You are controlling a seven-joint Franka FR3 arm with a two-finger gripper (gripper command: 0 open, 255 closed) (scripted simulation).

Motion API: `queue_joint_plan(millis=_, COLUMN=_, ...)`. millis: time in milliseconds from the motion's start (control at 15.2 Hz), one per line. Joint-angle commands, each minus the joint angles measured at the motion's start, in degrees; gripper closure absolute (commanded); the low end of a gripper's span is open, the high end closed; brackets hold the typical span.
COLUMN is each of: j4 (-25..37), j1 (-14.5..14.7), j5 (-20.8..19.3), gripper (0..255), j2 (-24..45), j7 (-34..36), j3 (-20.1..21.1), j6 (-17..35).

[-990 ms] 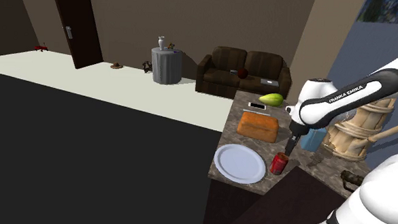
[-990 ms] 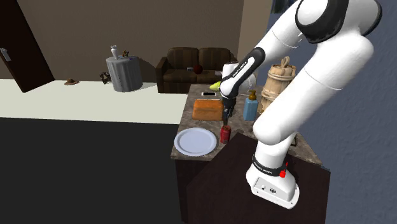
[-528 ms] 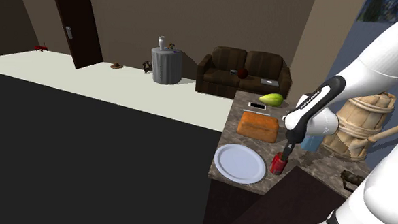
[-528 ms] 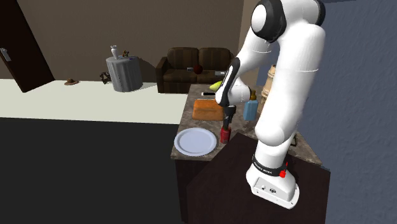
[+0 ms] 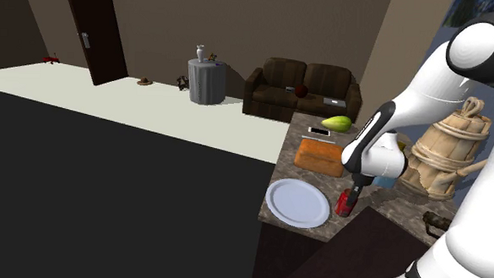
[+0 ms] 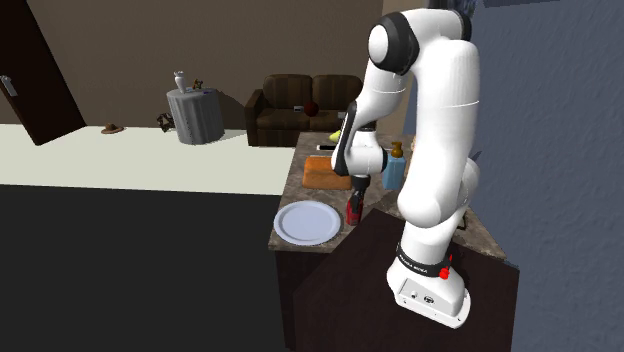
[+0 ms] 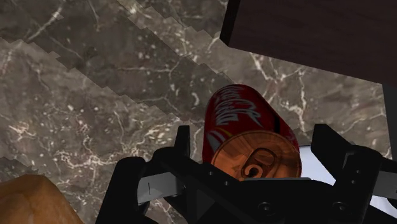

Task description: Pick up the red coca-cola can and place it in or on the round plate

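Low and right of centre in the shoulder view, the red can (image 5: 346,202) stands on the dark marbled counter (image 5: 282,160), close to the near edge where the dark stand (image 5: 334,260) meets it. The white round plate (image 5: 298,202) lies just beside the can toward the frame's left, at the counter's corner, and the two do not touch. Behind the plate sits a brown loaf (image 5: 321,155), with a strip of bare counter between loaf and can. Left of the counter's edge a black area (image 5: 108,205) takes up the lower left of the frame. In the wrist view the can is glossy red, with white script down its side and a coppery top bearing a pull tab. It stands upright, its long axis vertical and its top turned up toward the gripper (image 7: 254,141). The gripper hangs directly over it, its black fingers (image 7: 182,141) spread to either side of the can's upper part with a gap at each, so the jaws are open and grip nothing
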Motion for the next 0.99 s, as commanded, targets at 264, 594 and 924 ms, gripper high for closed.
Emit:
queue_joint_plan(millis=264, j4=0.04, j1=-0.53, j5=0.77, gripper=0, j2=0.39, j7=-0.57, j3=0.69, j6=0.36)
queue_joint_plan(millis=594, j4=0.04, j1=-0.51, j5=0.73, gripper=255, j2=0.37, j7=-0.55, j3=0.66, j6=0.34)
queue_joint_plan(millis=924, j4=0.04, j1=-0.51, j5=0.73, gripper=255, j2=0.37, j7=-0.55, j3=0.65, j6=0.34)
